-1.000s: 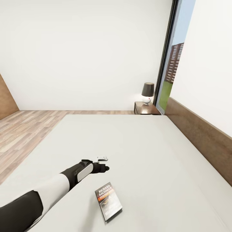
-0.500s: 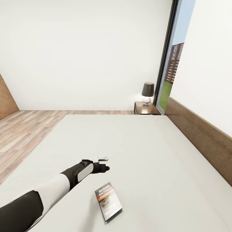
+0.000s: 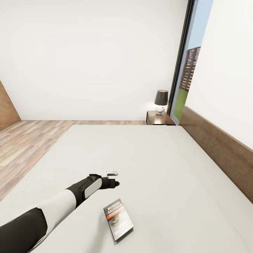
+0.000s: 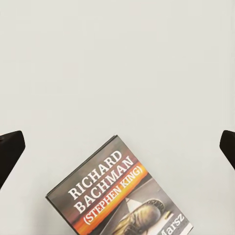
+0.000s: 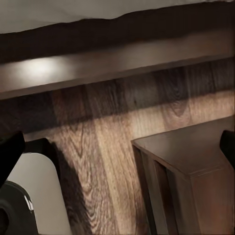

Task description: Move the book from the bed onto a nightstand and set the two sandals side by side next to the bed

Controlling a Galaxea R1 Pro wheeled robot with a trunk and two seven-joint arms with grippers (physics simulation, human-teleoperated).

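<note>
The book [image 3: 118, 219] lies flat on the bed's pale grey mattress [image 3: 151, 158], cover up, near the front edge. My left gripper [image 3: 114, 182] hovers over the mattress just beyond the book, a little to its left. In the left wrist view the book [image 4: 120, 196] lies below the gripper [image 4: 117, 152], whose dark fingertips [image 4: 11, 149] stand wide apart, open and empty. The nightstand [image 3: 158, 118] stands past the bed's far corner, beside the headboard [image 3: 218, 147]. My right gripper [image 5: 117, 152] is open low beside the bed frame [image 5: 117, 58]. The sandals are out of view.
A lamp [image 3: 161, 101] with a dark shade stands on the nightstand. A tall window [image 3: 191, 70] rises behind it. Wooden floor [image 3: 24, 140] runs along the bed's left side. In the right wrist view a dark wooden furniture corner [image 5: 191, 166] sits on the floor.
</note>
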